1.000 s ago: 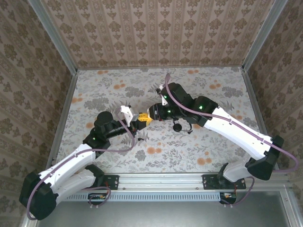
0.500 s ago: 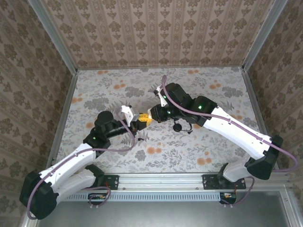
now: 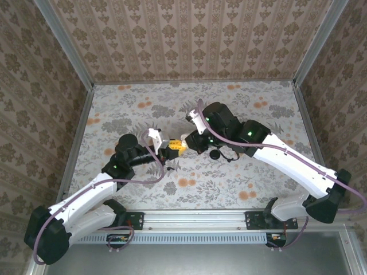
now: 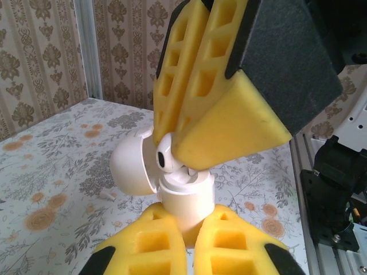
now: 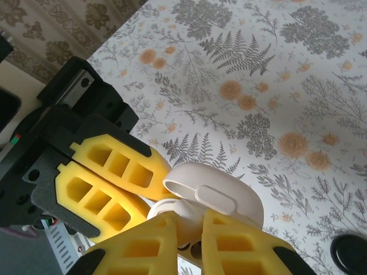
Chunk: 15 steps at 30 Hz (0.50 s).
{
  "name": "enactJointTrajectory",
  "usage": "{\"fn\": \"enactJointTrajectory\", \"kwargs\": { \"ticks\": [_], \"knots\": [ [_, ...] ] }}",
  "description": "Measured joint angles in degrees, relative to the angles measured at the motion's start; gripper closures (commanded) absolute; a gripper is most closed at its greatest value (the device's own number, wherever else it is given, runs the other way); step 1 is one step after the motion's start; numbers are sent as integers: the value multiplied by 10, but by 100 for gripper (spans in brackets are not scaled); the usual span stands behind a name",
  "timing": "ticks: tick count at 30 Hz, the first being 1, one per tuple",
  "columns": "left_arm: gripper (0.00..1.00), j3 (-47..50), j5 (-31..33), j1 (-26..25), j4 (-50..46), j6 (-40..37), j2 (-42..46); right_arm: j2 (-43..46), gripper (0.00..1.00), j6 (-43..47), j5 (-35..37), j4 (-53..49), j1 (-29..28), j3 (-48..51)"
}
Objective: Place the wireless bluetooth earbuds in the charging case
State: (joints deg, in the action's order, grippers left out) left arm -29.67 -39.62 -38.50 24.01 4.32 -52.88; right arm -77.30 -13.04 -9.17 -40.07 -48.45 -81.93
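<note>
Here, open charging case (image 4: 184, 197) clenched in the left jaws; right jaws' tips on its top, grip indiscernible.

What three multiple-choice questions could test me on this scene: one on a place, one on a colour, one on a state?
1. Where is the charging case?
A. in a drawer
B. gripped in the left arm's fingers
C. on a shelf

2. What colour are those fingers?
A. blue
B. red
C. yellow

3. How is the case's lid?
A. open
B. shut
C. missing

Answers:
1 B: the left wrist view shows the fingers clamped on either side of its base.
2 C: the pads are plainly yellow.
3 A: the lid is tipped back from the base.
</note>
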Motion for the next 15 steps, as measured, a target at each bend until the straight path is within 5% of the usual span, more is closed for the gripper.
{"fn": "enactJointTrajectory", "kwargs": {
  "ticks": [15],
  "knots": [
    [100, 0, -17, 0, 15, 9, 0, 16, 75, 86, -79, 33, 26, 27]
  ]
}}
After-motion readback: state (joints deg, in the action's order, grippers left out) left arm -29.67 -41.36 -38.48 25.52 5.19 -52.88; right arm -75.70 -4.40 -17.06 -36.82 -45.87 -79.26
